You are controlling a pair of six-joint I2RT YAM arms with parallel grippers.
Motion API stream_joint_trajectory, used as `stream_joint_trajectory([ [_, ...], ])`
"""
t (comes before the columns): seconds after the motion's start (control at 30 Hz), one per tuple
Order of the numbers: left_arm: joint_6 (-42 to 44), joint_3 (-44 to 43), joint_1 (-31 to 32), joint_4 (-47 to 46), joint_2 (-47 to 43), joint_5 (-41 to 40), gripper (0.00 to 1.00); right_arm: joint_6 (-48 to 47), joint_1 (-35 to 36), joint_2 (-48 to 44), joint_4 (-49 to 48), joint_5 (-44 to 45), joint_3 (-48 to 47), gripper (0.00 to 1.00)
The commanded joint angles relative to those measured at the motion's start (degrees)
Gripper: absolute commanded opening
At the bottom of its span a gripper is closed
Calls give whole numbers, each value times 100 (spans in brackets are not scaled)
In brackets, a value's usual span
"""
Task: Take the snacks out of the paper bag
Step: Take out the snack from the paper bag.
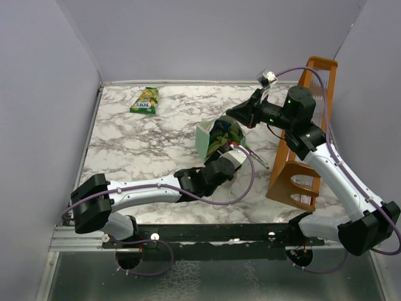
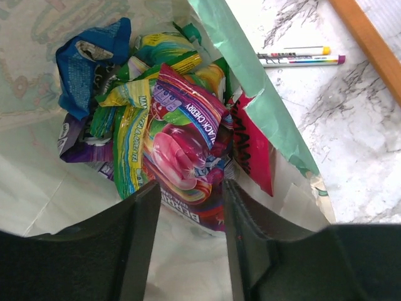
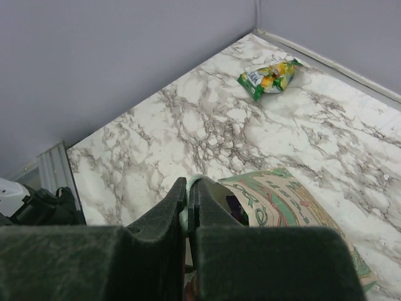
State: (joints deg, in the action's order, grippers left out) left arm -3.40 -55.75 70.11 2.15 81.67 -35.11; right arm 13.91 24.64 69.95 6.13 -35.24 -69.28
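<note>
Reaching for the next packet; extraction is judged early, with most stock not yet out.

- Paper bag [image 1: 203, 139]: tipped over, mouth held open.
- Right gripper [image 3: 188, 189]: at the bag's rim, fingers pressed together on the paper edge.
- Left gripper [image 2: 191, 188]: at the bag's mouth, fingers spread either side of the purple cherry packet [image 2: 183, 141]; no pinch evident.
- Snacks [image 2: 135, 94]: heaped deep inside the bag.
- Green-yellow packet [image 1: 145, 100]: outside, well apart from the bag.
- Next move: likely needs a short advance, closing on the purple packet alone, then withdrawing clear of the bag's wall.
</note>
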Motion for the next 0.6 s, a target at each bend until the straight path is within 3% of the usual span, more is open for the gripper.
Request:
stream_joint_trajectory([
  [0.0, 159, 17, -64, -490, 304, -161, 50, 76, -3, -244, -192, 59, -51, 1],
  [0.33, 240, -27, -278, -592, 844, -496, 57, 145, -3, -290, -235, 6, -27, 1],
  [0.57, 386, -163, -369, -552, 890, -428, 35, 183, -3, -398, -308, 54, 17, 1],
])
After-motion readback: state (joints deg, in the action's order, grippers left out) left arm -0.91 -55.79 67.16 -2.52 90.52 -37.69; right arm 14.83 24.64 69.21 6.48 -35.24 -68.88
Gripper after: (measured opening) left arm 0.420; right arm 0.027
